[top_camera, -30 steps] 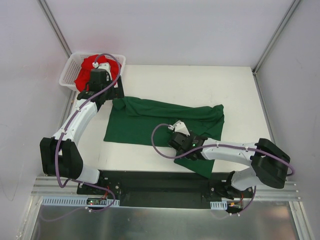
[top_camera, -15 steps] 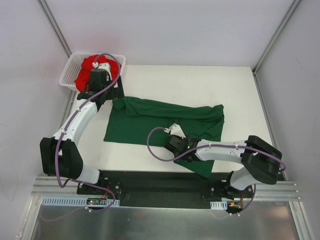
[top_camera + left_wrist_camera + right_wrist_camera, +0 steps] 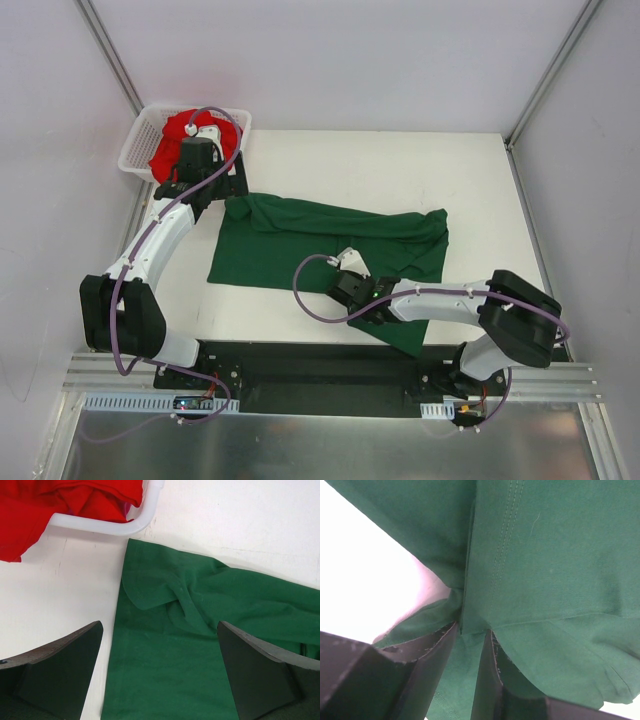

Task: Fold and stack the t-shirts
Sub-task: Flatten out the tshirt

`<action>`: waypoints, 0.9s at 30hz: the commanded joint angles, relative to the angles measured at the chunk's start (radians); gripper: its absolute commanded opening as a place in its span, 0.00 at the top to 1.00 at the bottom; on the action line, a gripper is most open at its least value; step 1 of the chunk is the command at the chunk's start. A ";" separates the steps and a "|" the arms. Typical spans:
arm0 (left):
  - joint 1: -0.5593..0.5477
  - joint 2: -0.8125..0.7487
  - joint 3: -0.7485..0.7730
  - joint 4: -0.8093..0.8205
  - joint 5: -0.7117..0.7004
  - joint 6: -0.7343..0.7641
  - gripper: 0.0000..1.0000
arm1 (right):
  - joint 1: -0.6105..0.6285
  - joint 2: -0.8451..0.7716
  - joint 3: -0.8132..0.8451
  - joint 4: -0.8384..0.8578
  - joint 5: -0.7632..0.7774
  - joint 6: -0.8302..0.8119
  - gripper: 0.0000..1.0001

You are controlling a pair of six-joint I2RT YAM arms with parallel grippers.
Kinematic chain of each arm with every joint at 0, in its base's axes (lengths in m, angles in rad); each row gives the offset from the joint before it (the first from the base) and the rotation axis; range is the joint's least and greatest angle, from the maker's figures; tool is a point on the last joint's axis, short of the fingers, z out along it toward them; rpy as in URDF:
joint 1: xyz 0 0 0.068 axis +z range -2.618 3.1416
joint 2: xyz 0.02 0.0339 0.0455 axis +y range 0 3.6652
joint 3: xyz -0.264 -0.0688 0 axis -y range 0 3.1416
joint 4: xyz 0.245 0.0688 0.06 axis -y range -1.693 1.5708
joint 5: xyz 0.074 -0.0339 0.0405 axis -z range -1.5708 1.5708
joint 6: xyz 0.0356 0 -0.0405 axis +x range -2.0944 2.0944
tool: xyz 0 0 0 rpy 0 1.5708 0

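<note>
Red tee (image 3: 172,130) in basket (image 3: 133,152); L gripper (image 3: 159,626) agape, R gripper (image 3: 470,630) pinching green tee (image 3: 285,250).

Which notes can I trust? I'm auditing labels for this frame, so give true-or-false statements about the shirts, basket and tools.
1. The red t-shirt lies in the white basket. True.
2. The right tool pinches a fold of the green t-shirt. True.
3. The green t-shirt is stacked on the red one. False: it lies spread on the table, outside the basket.
4. The left tool grips the red t-shirt. False: it is open, above the green t-shirt's corner, holding nothing.
</note>
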 commanded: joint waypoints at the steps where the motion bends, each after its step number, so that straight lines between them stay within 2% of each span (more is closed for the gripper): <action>1: 0.007 -0.021 0.004 0.011 0.022 0.016 0.01 | 0.003 -0.004 0.021 -0.008 0.019 0.001 0.66; 23: 0.007 -0.019 -0.001 0.012 0.026 0.013 0.01 | 0.003 0.042 0.082 -0.009 0.048 -0.032 0.66; 27: 0.007 -0.019 -0.001 0.015 0.028 0.014 0.00 | 0.001 0.056 0.081 -0.006 0.044 -0.029 0.72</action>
